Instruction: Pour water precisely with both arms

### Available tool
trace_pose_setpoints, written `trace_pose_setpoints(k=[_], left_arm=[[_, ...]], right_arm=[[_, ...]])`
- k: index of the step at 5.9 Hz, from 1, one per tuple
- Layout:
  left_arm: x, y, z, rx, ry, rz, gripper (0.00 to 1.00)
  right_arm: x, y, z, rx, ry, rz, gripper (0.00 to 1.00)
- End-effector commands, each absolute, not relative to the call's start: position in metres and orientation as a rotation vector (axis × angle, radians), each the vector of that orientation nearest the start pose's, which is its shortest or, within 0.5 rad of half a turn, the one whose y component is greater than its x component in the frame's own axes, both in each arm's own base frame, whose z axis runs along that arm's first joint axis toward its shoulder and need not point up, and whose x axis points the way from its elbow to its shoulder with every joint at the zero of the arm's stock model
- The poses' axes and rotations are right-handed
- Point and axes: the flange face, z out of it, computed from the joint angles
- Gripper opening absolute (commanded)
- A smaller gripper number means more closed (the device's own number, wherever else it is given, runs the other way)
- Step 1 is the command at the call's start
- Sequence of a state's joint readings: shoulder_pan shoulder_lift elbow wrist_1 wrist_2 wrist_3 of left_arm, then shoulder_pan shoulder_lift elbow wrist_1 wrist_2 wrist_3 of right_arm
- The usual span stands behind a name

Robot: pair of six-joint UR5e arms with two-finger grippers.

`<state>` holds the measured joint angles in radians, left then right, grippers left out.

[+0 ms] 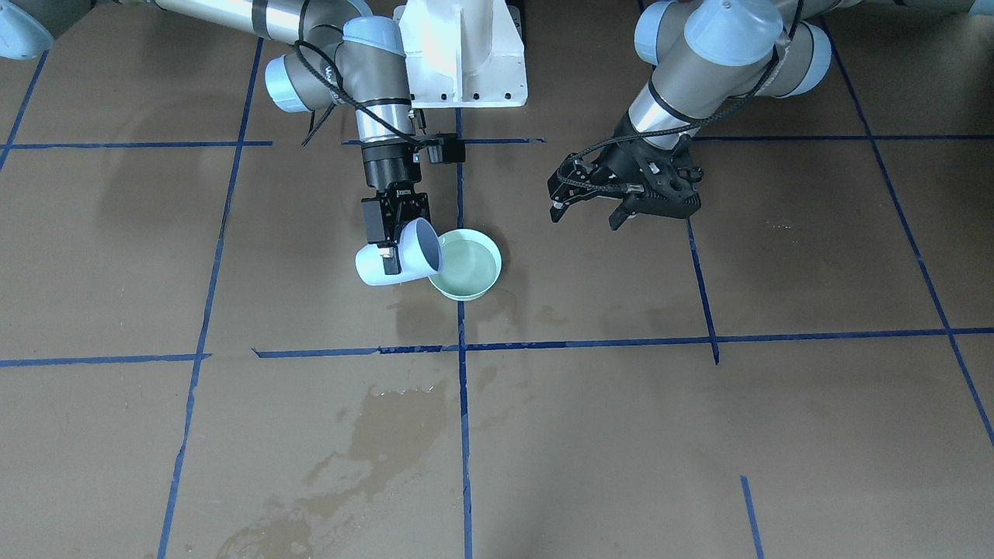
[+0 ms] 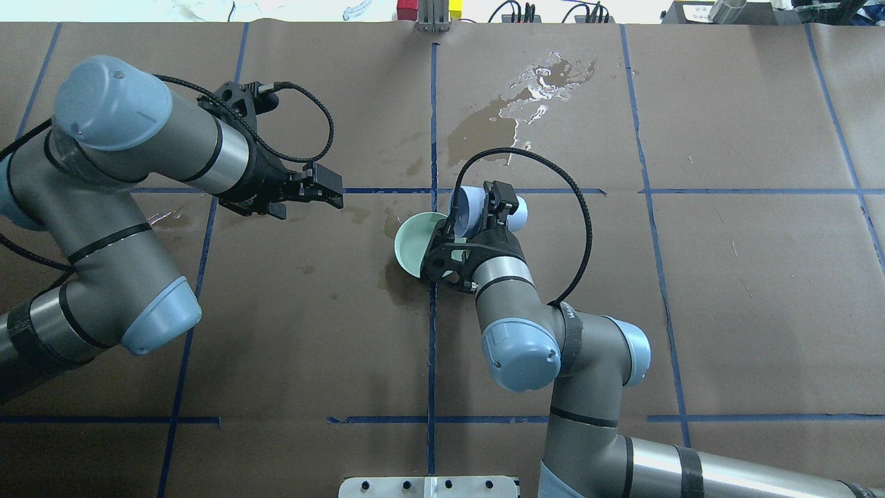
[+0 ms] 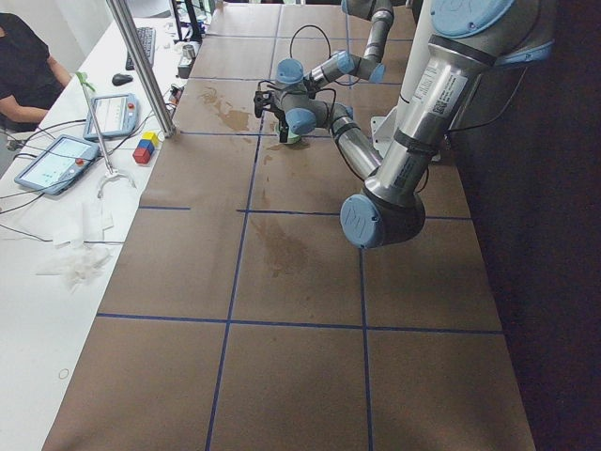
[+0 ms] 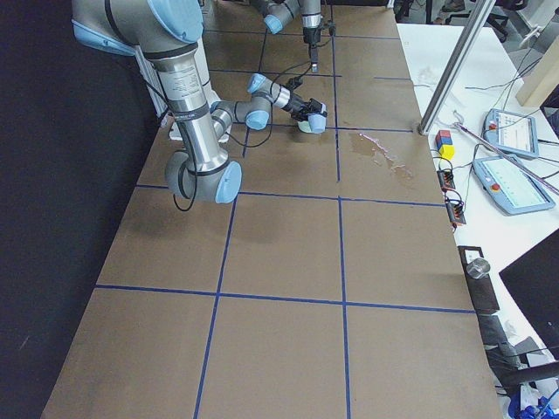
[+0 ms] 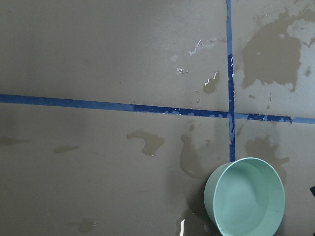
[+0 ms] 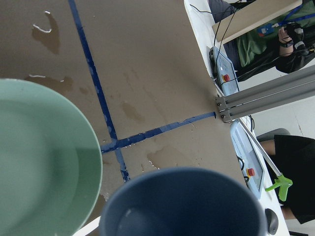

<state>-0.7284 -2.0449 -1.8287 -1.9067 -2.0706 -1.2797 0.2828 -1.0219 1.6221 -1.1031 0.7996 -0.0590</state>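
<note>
— Where does the left gripper stand?

— It hangs above the brown paper-covered table, jaws spread wide, with nothing in them. The mint-green round plastic bowl sits off to its right, well apart from it.

— And the water?

— None that I can see yet in that bowl, just below and to the left of the right gripper. There are wet patches on the paper beyond that gripper, away from the robot.

— The right gripper itself?

— It is clamped on the pale blue plastic cup, which is tipped almost onto its side. The cup's mouth is over the bowl's rim nearest the gripper. I can't make out a stream, nor how much is left inside.

— So how should it pour well?

— I'd turn the wrist slowly and hold the lip low and inside the rim, so whatever remains runs in rather than down the outer wall. Nothing holds the bowl, so a knock from the cup could shove it. The free left gripper might steady it.
</note>
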Motion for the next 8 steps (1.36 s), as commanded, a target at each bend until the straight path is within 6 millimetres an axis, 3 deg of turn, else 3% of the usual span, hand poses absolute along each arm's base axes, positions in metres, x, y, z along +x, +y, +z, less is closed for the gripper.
trace_pose_setpoints(k=[1, 4, 8], left_arm=[[0.4, -0.469, 0.233, 0.114, 1.13, -0.124, 1.0], [0.4, -0.469, 0.233, 0.114, 1.13, -0.124, 1.0], [0.4, -0.469, 0.233, 0.114, 1.13, -0.124, 1.0]], right_arm=[[-0.579, -0.371, 0.251, 1.25, 0.111, -0.865, 0.0], [-0.585, -0.37, 0.237, 1.215, 0.266, -0.994, 0.0], [-0.595, -0.358, 0.237, 1.17, 0.432, -1.119, 0.01]])
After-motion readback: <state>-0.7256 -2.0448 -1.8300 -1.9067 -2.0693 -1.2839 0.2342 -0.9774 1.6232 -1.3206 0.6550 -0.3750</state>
